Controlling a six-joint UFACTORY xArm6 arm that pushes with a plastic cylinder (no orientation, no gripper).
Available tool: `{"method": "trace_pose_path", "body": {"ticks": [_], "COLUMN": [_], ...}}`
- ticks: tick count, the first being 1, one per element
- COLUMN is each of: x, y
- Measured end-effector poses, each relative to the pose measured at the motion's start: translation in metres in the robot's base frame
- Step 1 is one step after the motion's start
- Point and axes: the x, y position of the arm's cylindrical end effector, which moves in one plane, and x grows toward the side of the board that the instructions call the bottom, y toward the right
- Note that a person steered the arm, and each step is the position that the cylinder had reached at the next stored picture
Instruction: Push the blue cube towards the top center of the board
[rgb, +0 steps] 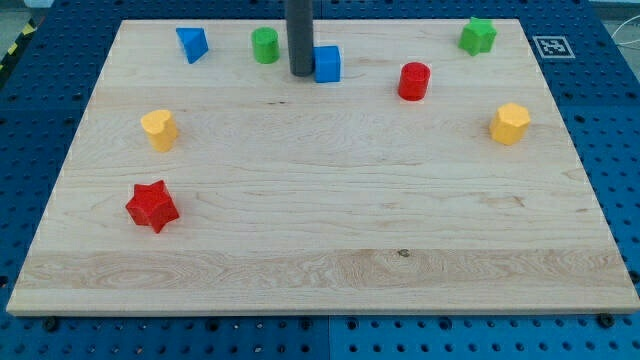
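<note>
The blue cube sits near the top centre of the wooden board. My dark rod comes down from the view's top, and my tip rests on the board right against the cube's left side. A green cylinder stands just left of the rod.
A blue triangular block lies at the top left. A red cylinder is right of the cube. A green star is at the top right. A yellow hexagon is at the right, a yellow heart and red star at the left.
</note>
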Motion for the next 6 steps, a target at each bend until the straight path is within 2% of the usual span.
{"method": "trace_pose_path", "body": {"ticks": [2, 6], "x": [0.019, -0.009], "y": [0.02, 0.049]}}
